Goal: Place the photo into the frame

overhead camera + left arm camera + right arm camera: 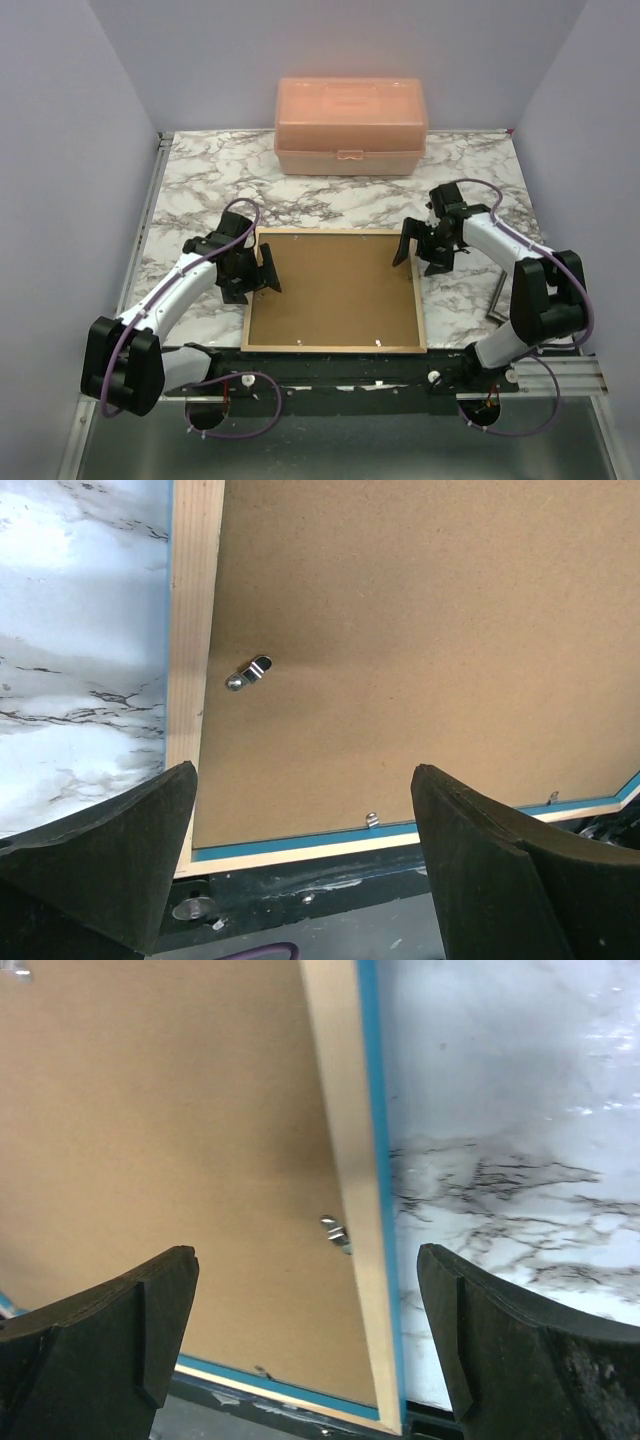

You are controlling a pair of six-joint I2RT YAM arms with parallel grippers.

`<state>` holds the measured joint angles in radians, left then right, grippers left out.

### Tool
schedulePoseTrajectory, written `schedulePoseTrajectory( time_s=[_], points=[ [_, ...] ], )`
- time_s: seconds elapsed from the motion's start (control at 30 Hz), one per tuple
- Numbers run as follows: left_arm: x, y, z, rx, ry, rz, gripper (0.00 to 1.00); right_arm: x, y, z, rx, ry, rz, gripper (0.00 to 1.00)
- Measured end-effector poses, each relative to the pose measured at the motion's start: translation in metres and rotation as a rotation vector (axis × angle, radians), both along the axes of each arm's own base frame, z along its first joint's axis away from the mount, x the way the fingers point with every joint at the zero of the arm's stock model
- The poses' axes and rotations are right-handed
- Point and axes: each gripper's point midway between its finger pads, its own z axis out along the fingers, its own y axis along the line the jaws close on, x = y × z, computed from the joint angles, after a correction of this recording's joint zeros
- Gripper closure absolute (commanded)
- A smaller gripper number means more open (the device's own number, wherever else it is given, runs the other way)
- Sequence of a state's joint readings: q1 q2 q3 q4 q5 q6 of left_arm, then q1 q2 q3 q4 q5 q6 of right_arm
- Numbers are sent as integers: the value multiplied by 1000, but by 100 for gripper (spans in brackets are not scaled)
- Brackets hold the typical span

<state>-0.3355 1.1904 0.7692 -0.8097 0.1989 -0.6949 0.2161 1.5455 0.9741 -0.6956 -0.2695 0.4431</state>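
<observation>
The frame (330, 349) looks stiff, probably fragile — I'd grab its wood rim. My left claw (300, 780) and right claw (305, 1260) gape wide, holding nothing.

The brown backing board (420, 630) is seen filling most of the view, set inside the frame (195, 630), whose light wood rim is edged in blue. 1 metal clip (249, 673) lies on the board at 9 o'clock. The marble counter (80, 610) is shown at 10 o'clock. The jaws are spread wide at 7 and 5 o'clock.
</observation>
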Motion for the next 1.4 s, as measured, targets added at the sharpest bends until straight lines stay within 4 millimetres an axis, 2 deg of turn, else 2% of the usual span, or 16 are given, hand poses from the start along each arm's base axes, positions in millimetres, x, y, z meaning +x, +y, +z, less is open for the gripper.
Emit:
schedulePoseTrajectory(
  time_s=[0.1, 0.3, 0.5, 0.67, 0.8, 0.97, 1.1, 1.4],
  points=[
    [1, 1, -3, 7, 14, 1, 10, -2, -10, -10, -61, 23, 1, 1],
    [3, 11, -9, 43, 30, 22, 10, -8, -28, -24, -170, 65, 4, 8],
    [9, 23, -21, 110, 64, 36, 10, -11, -30, -34, -218, 85, 33, 16],
    [9, 25, -35, 135, 112, 30, 11, -12, -28, -37, -241, 86, 54, 24],
    [12, 24, -45, 140, 133, 25, 12, -9, -26, -37, -248, 81, 61, 40],
    [15, 22, -51, 141, 149, 9, 12, -6, -21, -35, -252, 70, 76, 67],
    [16, 21, -51, 137, 151, 2, 13, -5, -22, -34, -268, 64, 87, 99],
    [16, 19, -51, 128, 152, -9, 13, -4, -23, -32, -302, 52, 110, 99]
  ],
)
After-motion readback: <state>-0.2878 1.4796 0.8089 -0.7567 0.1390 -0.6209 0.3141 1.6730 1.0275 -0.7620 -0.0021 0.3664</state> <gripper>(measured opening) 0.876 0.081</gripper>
